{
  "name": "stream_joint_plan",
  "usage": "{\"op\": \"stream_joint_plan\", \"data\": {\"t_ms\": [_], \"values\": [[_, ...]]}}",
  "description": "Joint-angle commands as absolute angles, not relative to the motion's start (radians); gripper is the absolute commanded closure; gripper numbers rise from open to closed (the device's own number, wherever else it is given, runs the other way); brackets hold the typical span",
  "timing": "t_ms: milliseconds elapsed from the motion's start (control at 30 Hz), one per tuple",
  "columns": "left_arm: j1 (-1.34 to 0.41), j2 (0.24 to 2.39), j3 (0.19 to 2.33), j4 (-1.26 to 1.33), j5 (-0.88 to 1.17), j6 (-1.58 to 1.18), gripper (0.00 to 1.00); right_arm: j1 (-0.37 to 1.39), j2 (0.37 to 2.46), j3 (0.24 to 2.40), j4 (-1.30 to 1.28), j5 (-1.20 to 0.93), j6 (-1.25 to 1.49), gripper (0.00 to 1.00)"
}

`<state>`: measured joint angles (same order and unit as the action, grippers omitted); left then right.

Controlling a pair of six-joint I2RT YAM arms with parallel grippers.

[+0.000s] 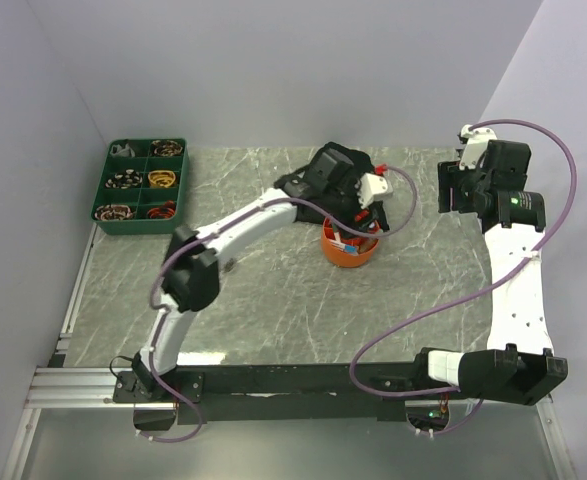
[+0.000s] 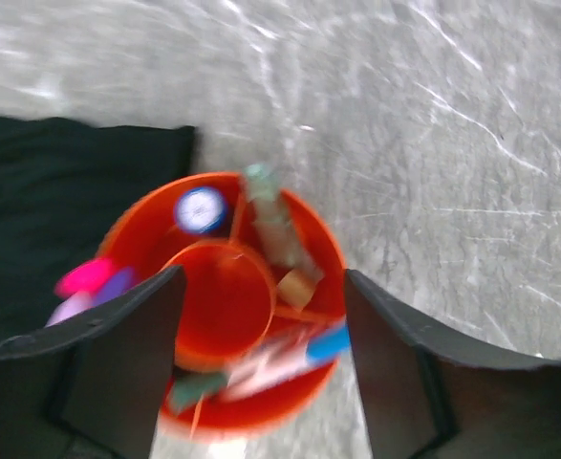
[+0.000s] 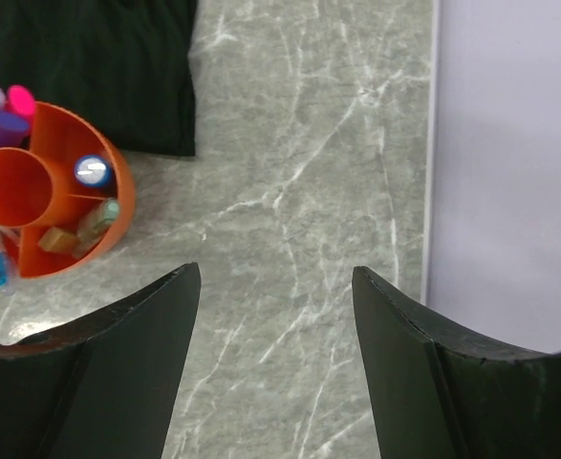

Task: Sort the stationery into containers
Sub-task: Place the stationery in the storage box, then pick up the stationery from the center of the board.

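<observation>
The round orange tub (image 1: 349,249) stands mid-table and holds stationery. In the left wrist view the tub (image 2: 225,306) shows a blue-capped white pen (image 2: 285,359), a tan eraser (image 2: 297,287), a blue-white marker cap (image 2: 200,209), a green-capped pen (image 2: 272,220) and pink and purple markers (image 2: 91,284). My left gripper (image 2: 261,287) hangs open and empty right above the tub. My right gripper (image 3: 275,277) is open and empty over bare table at the far right; the tub (image 3: 43,191) shows at its left. The dark green tray (image 1: 141,185) sits at the far left.
A black fabric heap (image 1: 325,175) lies just behind the tub, also in the left wrist view (image 2: 60,210) and the right wrist view (image 3: 89,67). The tray holds coiled rubber bands (image 1: 123,180). The white wall (image 3: 509,172) borders the table on the right.
</observation>
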<state>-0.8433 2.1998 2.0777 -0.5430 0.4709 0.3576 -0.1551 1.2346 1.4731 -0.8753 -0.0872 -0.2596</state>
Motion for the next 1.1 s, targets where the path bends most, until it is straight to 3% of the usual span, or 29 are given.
{"op": "stream_joint_plan", "data": {"t_ms": [0,133,167,200,300,367,500,600,633,767,900,1067], "values": [[-0.770,1.912,1.967,-0.555,0.358,0.356,0.22,-0.158,1.219,1.482,-0.865,-0.188,-0.261,0.27],[-0.614,1.819,1.833,-0.771,0.411,0.489,0.18,-0.156,1.236,1.493,-0.882,-0.270,-0.270,0.27],[-0.570,1.813,1.821,-0.841,0.502,0.559,0.13,-0.156,1.239,1.496,-0.882,-0.282,-0.270,0.27],[-0.486,1.807,1.822,-1.008,0.540,0.725,0.01,-0.156,1.244,1.497,-0.882,-0.293,-0.271,0.27],[-0.355,1.816,1.829,-1.178,0.505,0.960,0.00,-0.155,1.253,1.499,-0.885,-0.321,-0.269,0.27],[-0.304,1.845,1.865,-1.232,0.444,0.940,0.01,-0.155,1.258,1.500,-0.888,-0.334,-0.262,0.27],[-0.232,1.974,1.963,-1.175,0.248,0.403,0.01,-0.155,1.262,1.477,-0.879,-0.319,-0.204,0.21],[-0.183,1.997,1.959,-1.169,0.282,0.064,0.01,-0.149,1.261,1.454,-0.868,-0.324,-0.157,0.18],[-0.198,1.973,1.866,-1.128,0.206,0.014,0.01,-0.144,1.261,1.454,-0.868,-0.324,-0.149,0.18],[-0.250,1.999,1.835,-1.086,-0.102,-0.167,0.01,-0.106,1.285,1.492,-0.885,-0.307,-0.166,0.18],[-0.249,2.005,1.887,-1.085,-0.077,-0.190,0.01,-0.019,1.327,1.578,-0.916,-0.299,-0.213,0.18],[-0.212,1.962,2.009,-1.054,-0.171,-0.203,0.01,0.288,1.402,1.612,-0.885,-0.255,-0.241,0.16]]}}
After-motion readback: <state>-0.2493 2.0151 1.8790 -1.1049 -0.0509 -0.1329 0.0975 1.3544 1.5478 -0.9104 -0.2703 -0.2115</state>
